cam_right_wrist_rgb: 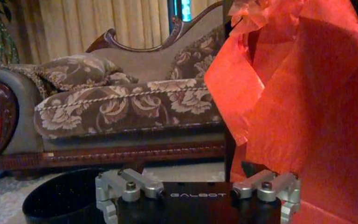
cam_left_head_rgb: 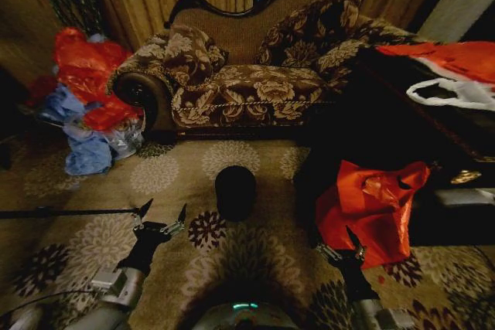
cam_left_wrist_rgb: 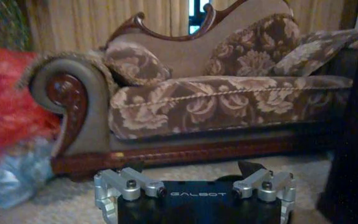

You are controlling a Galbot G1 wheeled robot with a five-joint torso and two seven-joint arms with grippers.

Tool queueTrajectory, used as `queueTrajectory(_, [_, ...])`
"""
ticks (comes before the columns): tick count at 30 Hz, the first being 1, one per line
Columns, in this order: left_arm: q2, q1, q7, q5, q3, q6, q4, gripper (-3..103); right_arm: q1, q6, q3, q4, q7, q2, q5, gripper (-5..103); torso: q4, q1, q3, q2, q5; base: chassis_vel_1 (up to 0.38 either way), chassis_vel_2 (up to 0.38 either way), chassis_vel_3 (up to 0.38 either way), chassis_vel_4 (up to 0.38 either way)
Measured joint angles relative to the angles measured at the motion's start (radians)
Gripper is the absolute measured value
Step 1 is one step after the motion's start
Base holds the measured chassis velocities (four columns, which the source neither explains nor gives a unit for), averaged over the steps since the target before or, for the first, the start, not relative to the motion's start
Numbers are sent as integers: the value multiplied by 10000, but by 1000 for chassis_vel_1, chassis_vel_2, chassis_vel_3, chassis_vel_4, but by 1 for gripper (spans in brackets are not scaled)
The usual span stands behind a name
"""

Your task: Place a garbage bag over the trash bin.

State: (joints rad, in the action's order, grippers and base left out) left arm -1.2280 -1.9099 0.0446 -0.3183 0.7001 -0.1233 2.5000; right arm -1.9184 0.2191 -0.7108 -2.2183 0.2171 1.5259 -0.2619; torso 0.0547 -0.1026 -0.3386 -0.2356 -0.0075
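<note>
The trash bin (cam_left_head_rgb: 235,191), small, black and round, stands upright on the patterned carpet in front of the sofa; its rim (cam_right_wrist_rgb: 58,200) also shows in the right wrist view. The garbage bag (cam_left_head_rgb: 371,210), red, glossy and crinkled, hangs down the side of the dark table to the bin's right. My right gripper (cam_left_head_rgb: 334,243) is open just below and in front of the garbage bag (cam_right_wrist_rgb: 303,107), with nothing between its fingers. To the bin's left, my left gripper (cam_left_head_rgb: 163,216) hovers low over the carpet, open and empty, pointing at the sofa (cam_left_wrist_rgb: 229,102).
A heap of red and blue bags (cam_left_head_rgb: 89,98) lies by the sofa's left arm. The dark table (cam_left_head_rgb: 410,106) on the right carries a larger orange-red bag (cam_left_head_rgb: 456,58) and a white bag (cam_left_head_rgb: 456,94). A thin dark rod (cam_left_head_rgb: 69,212) lies on the carpet left of my left gripper.
</note>
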Motion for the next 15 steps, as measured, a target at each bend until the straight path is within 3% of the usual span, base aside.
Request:
queueTrajectory(7, [407, 140, 579, -512, -1186, -407, 0, 100, 331, -216, 169, 264, -360, -453, -1, 100, -3, 0, 0, 0, 1, 0, 0, 0, 0])
queueTrajectory(15, [645, 150, 615, -460, -1155, -501, 0, 100, 373, -172, 138, 469, -346, -399, 75, 100, -3, 0, 0, 0, 2, 0, 0, 0, 0])
